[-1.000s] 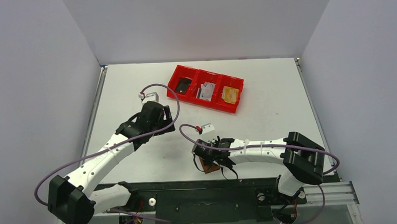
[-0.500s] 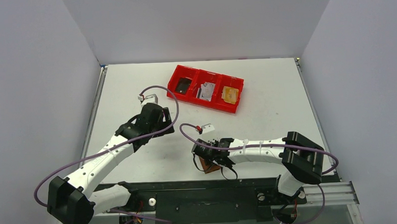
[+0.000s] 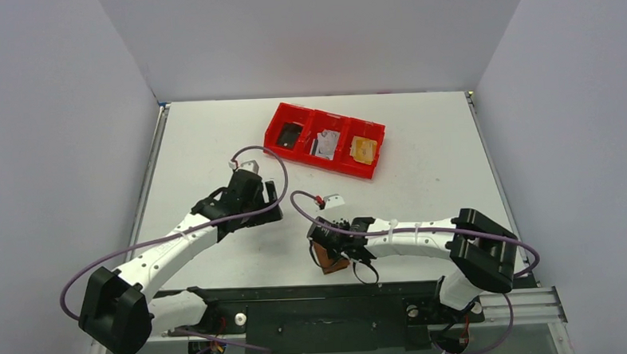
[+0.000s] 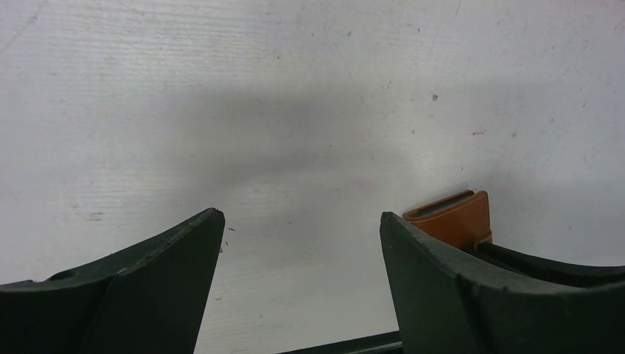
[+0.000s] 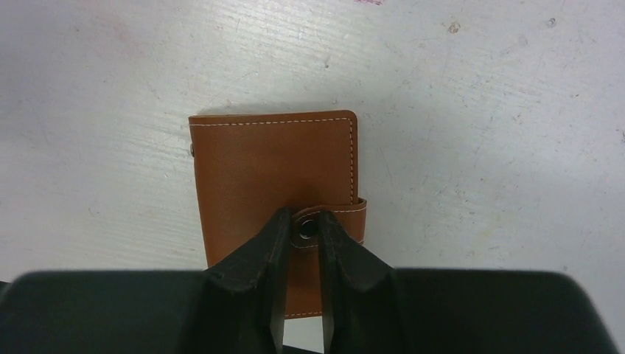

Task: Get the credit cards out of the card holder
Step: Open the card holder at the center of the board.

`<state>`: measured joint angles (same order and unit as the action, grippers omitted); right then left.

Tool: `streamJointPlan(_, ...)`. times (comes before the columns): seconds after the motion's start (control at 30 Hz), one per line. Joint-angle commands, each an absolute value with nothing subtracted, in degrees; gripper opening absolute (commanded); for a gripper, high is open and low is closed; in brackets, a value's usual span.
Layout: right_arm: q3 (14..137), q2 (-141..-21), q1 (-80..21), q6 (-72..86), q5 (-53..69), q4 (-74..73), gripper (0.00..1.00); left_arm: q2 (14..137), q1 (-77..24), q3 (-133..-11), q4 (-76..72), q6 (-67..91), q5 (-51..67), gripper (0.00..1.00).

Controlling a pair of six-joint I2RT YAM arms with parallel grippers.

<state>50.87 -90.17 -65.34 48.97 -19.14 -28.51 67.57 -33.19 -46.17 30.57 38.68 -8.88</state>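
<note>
The brown leather bifold card holder (image 5: 273,162) is clenched at its snap (image 5: 307,228) by the right pincer (image 5: 304,218), to be unfastened next; the left pincer (image 4: 301,217) is released.

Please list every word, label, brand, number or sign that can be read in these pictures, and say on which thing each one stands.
No text can be read in any view.
card holder: plain brown leather with pale stitching and a snap button; no print or brand shows.
red tray: anything printed inside its three compartments is too small to read.
</note>
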Motion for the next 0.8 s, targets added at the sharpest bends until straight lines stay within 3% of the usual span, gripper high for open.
streamJointPlan(0.0, 47.4, -90.1, -63.5, 50.5, -15.2, -28.0, 0.09, 68.8, -34.0, -44.9, 25.2, 40.9, -3.2, 0.76)
streamJointPlan(0.1, 46.8, -89.3, -62.3, 50.4, -13.5, -26.8, 0.00, 70.0, -35.1, -43.4, 23.1, 41.9, -0.6, 0.74)
streamJointPlan(0.4, 47.1, -83.7, -53.4, 51.1, -6.4, -22.1, 0.00, 74.0, -36.4, -43.4, 20.7, 42.6, 4.0, 0.62)
streamJointPlan(0.77, 50.5, -75.9, -50.1, 54.6, -9.0, -23.2, 0.00, 75.2, -36.4, -45.8, 21.4, 41.0, 4.1, 0.60)
